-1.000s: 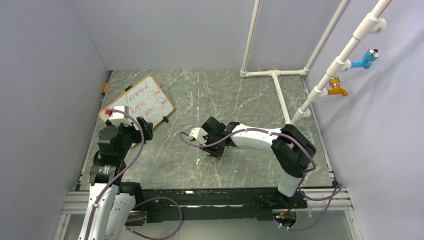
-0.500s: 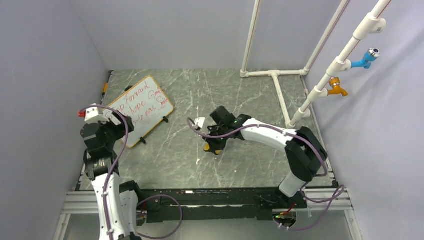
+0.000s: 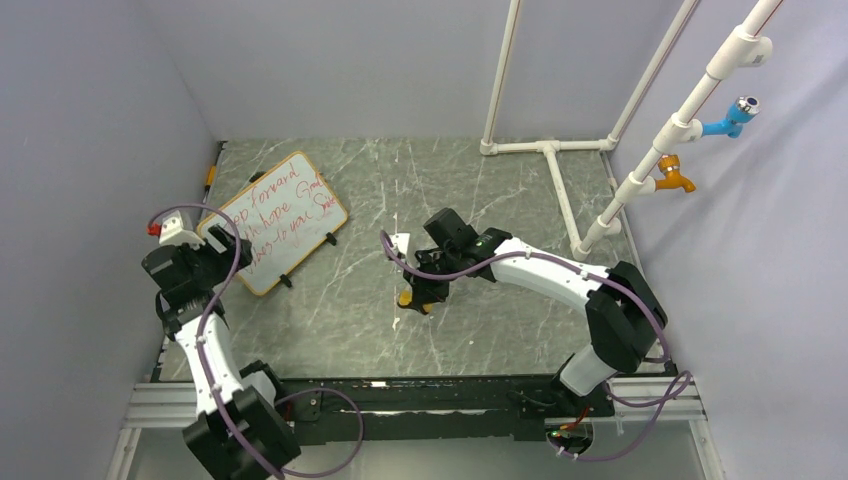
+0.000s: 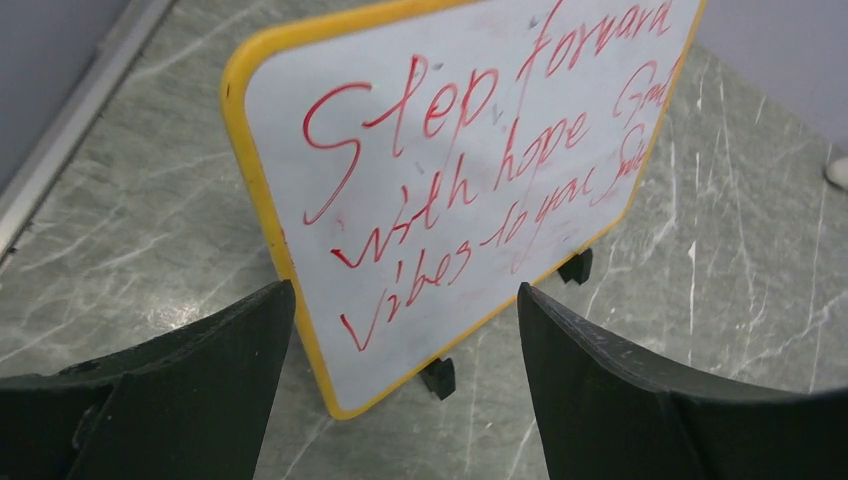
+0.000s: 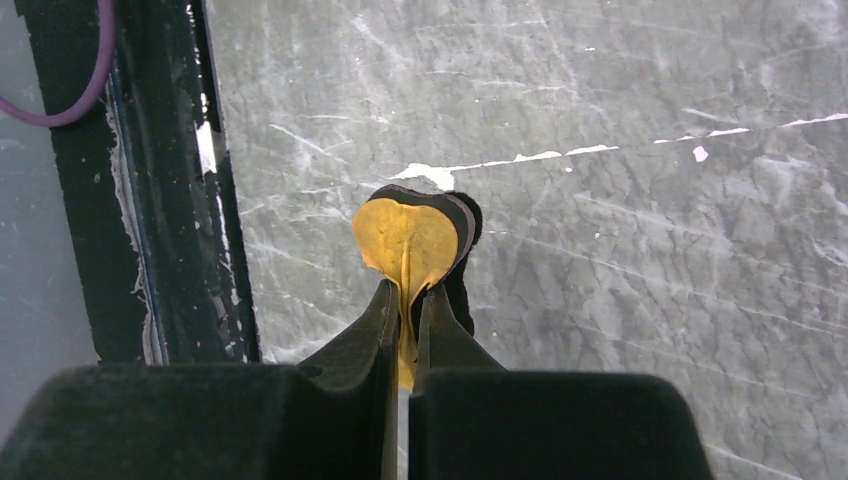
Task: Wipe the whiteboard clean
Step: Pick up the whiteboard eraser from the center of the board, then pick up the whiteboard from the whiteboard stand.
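Erasing has not begun, as far as these views show. The whiteboard (image 3: 275, 222) sits at the far left of the grey marbled bench (image 3: 520, 190), propped on small black feet. All three lines of red handwriting are still whole on it in the left wrist view (image 4: 470, 170).

What looks done is the pickup of the tool. The right pincer (image 3: 420, 295) is pressed together on a small orange piece with a dark pad (image 5: 410, 240), which I take for the eraser, near the middle of the bench and well apart from the board. Whether it is lifted off the bench yet I cannot tell. Carrying it to the board and wiping every line is all still to do.

The left pincer (image 3: 215, 262) stands spread and holds nothing, with the board's near corner framed between its fingers.

Against a second ago, the left arm has drawn back toward the left wall, so the near corner it was covering is now in plain sight. The right pincer, then partly spread over the orange piece, has since clamped onto it. The board itself has not shifted.
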Motion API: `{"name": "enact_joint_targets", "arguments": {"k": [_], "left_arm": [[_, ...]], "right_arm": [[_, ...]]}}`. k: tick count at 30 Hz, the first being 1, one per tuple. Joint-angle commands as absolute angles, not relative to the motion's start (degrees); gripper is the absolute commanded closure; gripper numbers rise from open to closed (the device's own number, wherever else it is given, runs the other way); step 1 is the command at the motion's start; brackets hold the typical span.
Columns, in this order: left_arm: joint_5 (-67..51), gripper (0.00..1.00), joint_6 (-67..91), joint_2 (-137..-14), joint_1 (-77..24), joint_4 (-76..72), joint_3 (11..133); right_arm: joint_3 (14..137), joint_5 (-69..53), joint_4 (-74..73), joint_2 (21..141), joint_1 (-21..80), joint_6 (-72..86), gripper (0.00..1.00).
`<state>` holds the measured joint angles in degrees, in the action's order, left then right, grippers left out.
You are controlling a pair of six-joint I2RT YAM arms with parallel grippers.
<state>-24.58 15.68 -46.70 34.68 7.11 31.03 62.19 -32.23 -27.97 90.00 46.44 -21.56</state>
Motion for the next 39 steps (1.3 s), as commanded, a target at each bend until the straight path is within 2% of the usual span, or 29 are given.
{"name": "enact_joint_targets", "arguments": {"k": [1, 9, 14, 19, 21, 22, 23, 24, 29, 33, 39], "left_arm": [[-36.3, 0.16, 12.6, -51.1, 38.2, -4.6, 27.7], [-45.3, 0.23, 13.3, -57.0, 42.4, -12.9, 23.0], [-42.2, 0.24, 7.8, -55.7, 42.5, -4.2, 25.6], [-43.7, 0.22, 6.7, -55.2, 42.5, -1.8, 27.7], [-42.4, 0.11, 4.2, -55.0, 42.5, 2.7, 30.3], [-41.6, 0.11, 3.3, -54.9, 42.5, 4.7, 31.3], [-41.2, 0.03, 2.2, -54.8, 42.5, 6.8, 32.3], [-39.5, 0.01, 1.5, -54.7, 42.5, 7.9, 32.9], [-33.3, 0.01, -2.0, -55.6, 42.5, 10.9, 33.7], [-35.3, 0.00, -0.5, -58.1, 42.7, 6.6, 32.0], [-45.1, 0.03, -0.3, -65.5, 43.0, 0.6, 30.5]], "right_arm": [[62.3, -35.6, -27.3, 87.1, 46.5, -22.9, 1.00], [61.9, -35.5, -27.0, 83.1, 46.5, -23.5, 1.00], [61.9, -35.7, -26.9, 82.8, 46.6, -23.4, 1.00], [62.0, -35.4, -27.0, 83.1, 46.5, -23.5, 1.00], [61.8, -35.4, -26.9, 83.2, 46.5, -23.4, 1.00], [61.9, -35.4, -27.0, 83.2, 46.5, -23.5, 1.00], [62.0, -35.5, -27.0, 83.4, 46.6, -23.5, 1.00], [61.9, -35.5, -27.0, 83.4, 46.5, -23.6, 1.00], [62.1, -35.5, -27.2, 83.8, 46.6, -23.8, 1.00], [62.0, -35.4, -27.1, 83.6, 46.6, -23.7, 1.00], [62.1, -34.9, -27.1, 83.8, 46.6, -23.8, 1.00]]}}
